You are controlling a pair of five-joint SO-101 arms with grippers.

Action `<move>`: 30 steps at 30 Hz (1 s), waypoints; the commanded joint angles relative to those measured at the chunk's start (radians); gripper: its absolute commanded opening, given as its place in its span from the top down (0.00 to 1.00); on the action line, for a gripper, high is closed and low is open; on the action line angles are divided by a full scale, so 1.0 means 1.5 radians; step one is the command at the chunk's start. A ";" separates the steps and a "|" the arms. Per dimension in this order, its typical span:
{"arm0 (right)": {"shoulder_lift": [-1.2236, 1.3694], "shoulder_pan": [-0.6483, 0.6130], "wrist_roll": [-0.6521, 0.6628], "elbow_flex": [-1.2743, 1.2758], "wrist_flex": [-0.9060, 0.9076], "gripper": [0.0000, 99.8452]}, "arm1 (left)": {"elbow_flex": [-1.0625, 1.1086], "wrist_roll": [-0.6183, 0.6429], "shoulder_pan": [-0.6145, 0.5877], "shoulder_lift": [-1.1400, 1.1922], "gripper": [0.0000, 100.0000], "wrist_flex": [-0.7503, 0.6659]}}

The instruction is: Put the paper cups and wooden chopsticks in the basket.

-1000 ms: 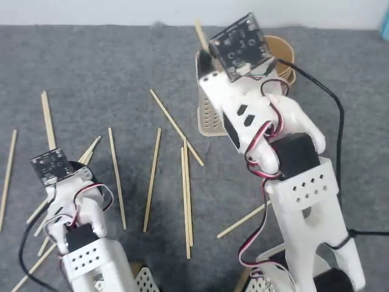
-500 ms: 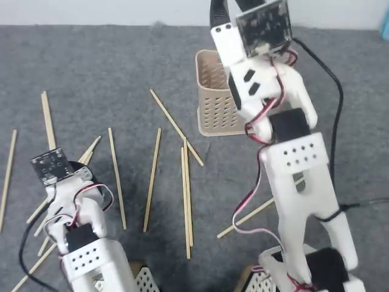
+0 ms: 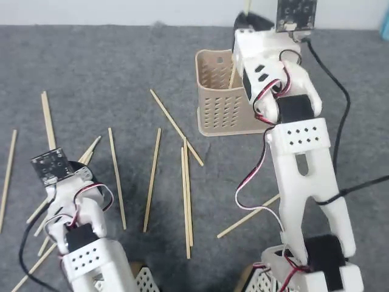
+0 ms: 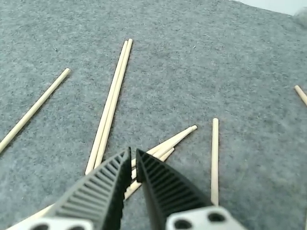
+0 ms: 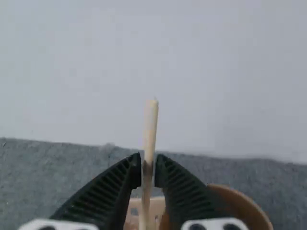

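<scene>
A tan slotted basket [image 3: 219, 100] stands at the back of the grey carpet. My right gripper [image 5: 147, 165] is high above it, shut on a wooden chopstick [image 5: 149, 124] that stands upright. In the high view the right gripper [image 3: 246, 18] holds that chopstick [image 3: 233, 73] with its lower end inside the basket. A brown paper cup [image 5: 238, 204] shows just beyond the fingers. My left gripper [image 4: 133, 152] is shut and empty, low over several loose chopsticks [image 4: 111, 105] at the near left.
Several chopsticks lie scattered on the carpet: one slanted in front of the basket [image 3: 176, 126], a pair in the middle [image 3: 186, 194], one near the right arm's base [image 3: 249, 216], others at the far left [image 3: 47, 118].
The right arm has come down a little and swung back over the basket, turning the chopstick upright. The paper cups in the basket are now hidden behind the arm in the high view. The left arm has not moved.
</scene>
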 commanded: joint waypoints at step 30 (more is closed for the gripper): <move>-0.274 -0.162 0.717 0.375 0.778 0.82 | -0.002 -0.004 0.001 -0.010 0.98 -0.018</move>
